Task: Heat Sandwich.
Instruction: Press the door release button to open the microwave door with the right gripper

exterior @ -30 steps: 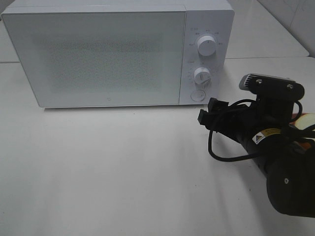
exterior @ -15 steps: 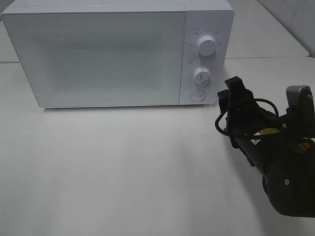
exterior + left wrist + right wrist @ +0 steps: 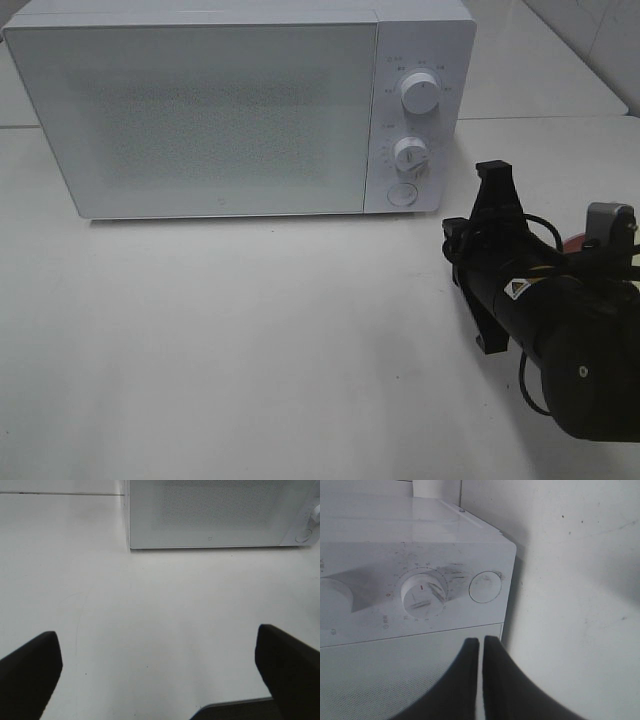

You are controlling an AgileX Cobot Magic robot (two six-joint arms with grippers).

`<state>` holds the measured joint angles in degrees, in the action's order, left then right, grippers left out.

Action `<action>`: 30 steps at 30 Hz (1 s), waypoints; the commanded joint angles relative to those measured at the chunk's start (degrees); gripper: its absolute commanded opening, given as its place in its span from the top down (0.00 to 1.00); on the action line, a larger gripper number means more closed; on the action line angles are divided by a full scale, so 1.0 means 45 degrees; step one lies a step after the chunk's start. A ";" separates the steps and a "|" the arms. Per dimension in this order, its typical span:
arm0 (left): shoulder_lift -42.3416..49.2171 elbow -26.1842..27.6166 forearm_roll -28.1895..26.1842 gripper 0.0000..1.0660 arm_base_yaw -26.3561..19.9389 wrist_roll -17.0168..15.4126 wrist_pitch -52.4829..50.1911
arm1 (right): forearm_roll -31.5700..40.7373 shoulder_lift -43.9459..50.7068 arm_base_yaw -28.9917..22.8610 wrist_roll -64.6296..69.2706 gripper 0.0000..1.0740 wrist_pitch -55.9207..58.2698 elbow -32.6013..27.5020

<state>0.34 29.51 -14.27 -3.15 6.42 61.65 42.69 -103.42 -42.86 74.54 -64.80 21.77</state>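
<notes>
The sandwich is hidden in every view, only a reddish sliver [image 3: 573,243] being glimpsed behind the right arm, and the microwave [image 3: 220,110] is seen shut. The right claw [image 3: 480,641], pressed closed and empty, is aimed at the round button [image 3: 485,586], probably to release the door. Only the left wrist view shows the left claw [image 3: 157,635], spread wide above the worktop [image 3: 150,620].

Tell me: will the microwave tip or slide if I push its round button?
Tipping looks unlikely: the microwave is a wide, low box flat on the table, and its round button sits low. That smooth surface might let it slide back slightly.
</notes>
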 commanded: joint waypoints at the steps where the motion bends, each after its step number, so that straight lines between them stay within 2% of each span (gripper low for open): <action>1: 0.0191 0.0000 0.0025 0.09 -0.0025 0.0025 -0.0051 | -0.0153 0.0013 -0.0038 0.0115 1.00 0.0166 -0.0013; 9: 0.0191 0.0000 0.0025 0.09 -0.0025 0.0025 -0.0051 | -0.0127 -0.0038 0.0013 0.0102 1.00 0.1057 0.0407; 18: 0.0191 0.0000 0.0025 0.09 -0.0025 0.0013 -0.0051 | -0.0127 -0.1362 0.0013 0.0191 1.00 0.1210 0.1592; 30: 0.0191 0.0000 0.0025 0.09 -0.0025 0.0013 -0.0051 | -0.1235 -0.2699 0.1439 0.0344 0.99 0.1706 0.3349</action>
<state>0.34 29.51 -14.27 -3.15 6.42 61.65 38.04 -115.45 -36.61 76.15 -57.30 36.27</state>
